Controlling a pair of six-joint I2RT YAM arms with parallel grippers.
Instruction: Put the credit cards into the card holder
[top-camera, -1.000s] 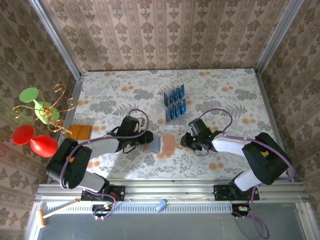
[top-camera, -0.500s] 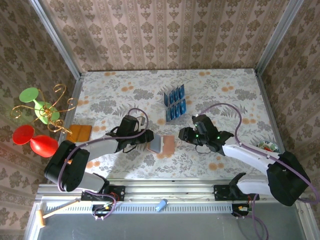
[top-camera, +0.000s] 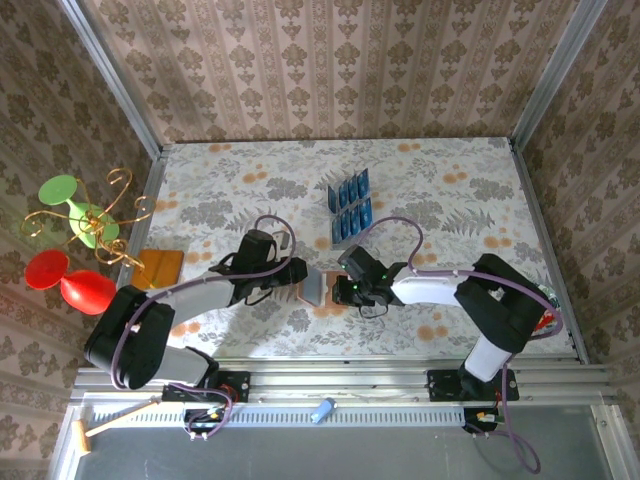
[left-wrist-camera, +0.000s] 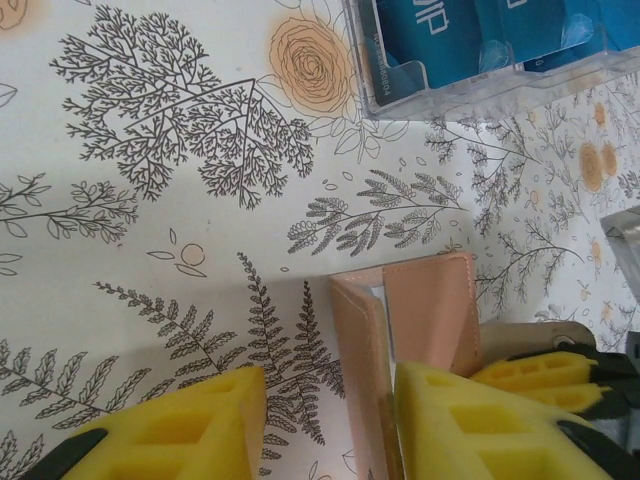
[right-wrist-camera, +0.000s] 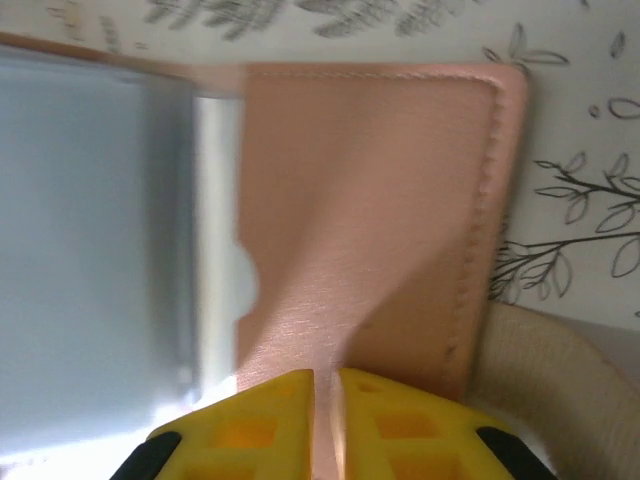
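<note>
**ITEM:** card holder (top-camera: 313, 288), tan folding wallet w/ grey inside. Lies opened on table (top-camera: 450, 180), on the arm-base side of the clear rack (top-camera: 340, 232), near it but apart

**ORIENT.:** long axis runs side to side, approx. parallel w/ rack's near face. Fold line points toward rack. Grey inside faces up on the half off rack's near-left corner, tan leaf on the other half. In left wrist view one leaf stands raised on edge

**CONTENTS:** no card seen in it

**ITEM:** credit cards (top-camera: 350, 203), blue, upright in rack's slots, two rows, none out

**TOOL 1:** left gripper (left-wrist-camera: 330, 415), at the holder end off rack's near-left corner. Pads apart, astride the raised leaf, one pad close against it. Not clamped as far as seen

**TOOL 2:** right gripper (right-wrist-camera: 325, 400), on rack's near side at the tan leaf's edge. Pads all but together, appar. pinching that leaf

**STEP (est.):** opening/steadying the holder; card fetch not begun

**NEXT (est.):** keep leaves spread, free one gripper, reach to rack, take one card by its top edge, line card w/ pocket mouth. Thin card + floppy leaf = misfeed risk
</note>
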